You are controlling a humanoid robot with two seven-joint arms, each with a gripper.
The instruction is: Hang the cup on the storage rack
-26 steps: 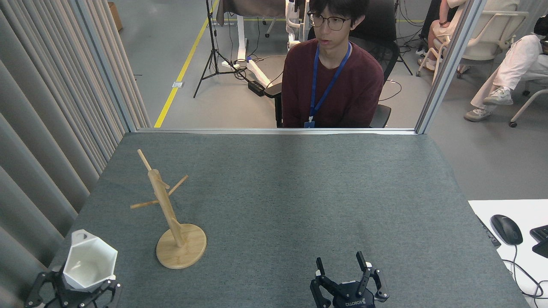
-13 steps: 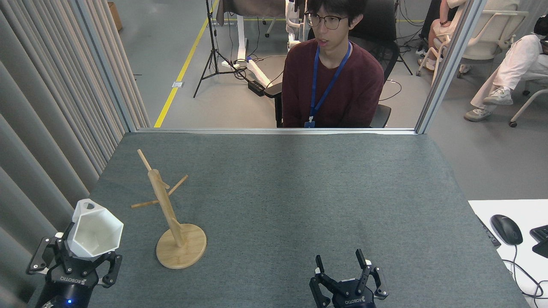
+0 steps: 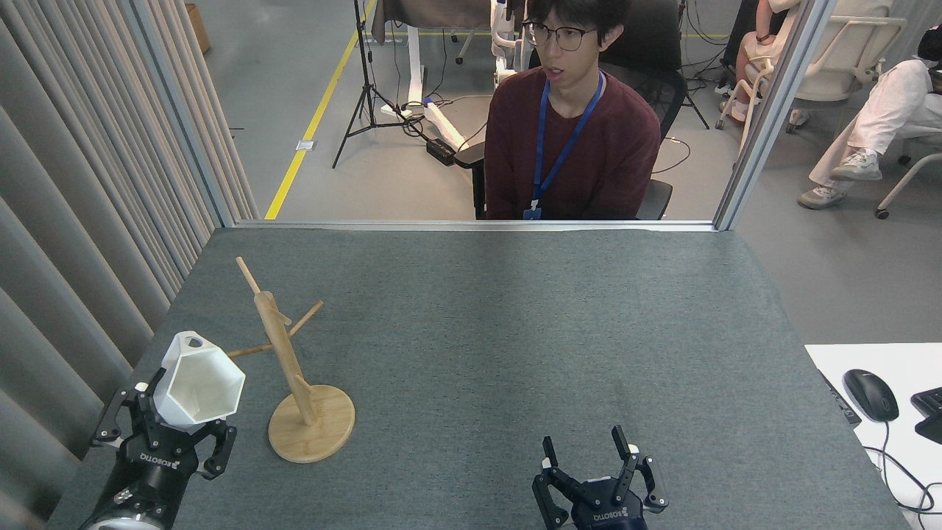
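Now the left gripper (image 3: 179, 430) is gripping the cup (image 3: 199, 383) near the table's (image 3: 515, 331) left edge, beside the rack (image 3: 294, 375), while the right gripper (image 3: 589, 460) is idling with jaws spread.

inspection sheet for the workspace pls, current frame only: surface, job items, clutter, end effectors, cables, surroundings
Surface: grey felt-covered table, flat, no spills seen.
Job's things: white cup held off the table at near left, tilted with its mouth toward the camera, handle on top; its rim overlaps the tip of one peg in the view, contact cannot be told. Wooden rack upright on its round base, pegs bare.
Clutter: nothing seen on the felt.
End effectors: left end effector shut on the cup's base; right end effector open, empty, low at the near edge.
Cables: mouse cable on the white side desk; floor cables behind the table.
Surroundings: curtain at left, seated person facing the table, tripod, chairs.
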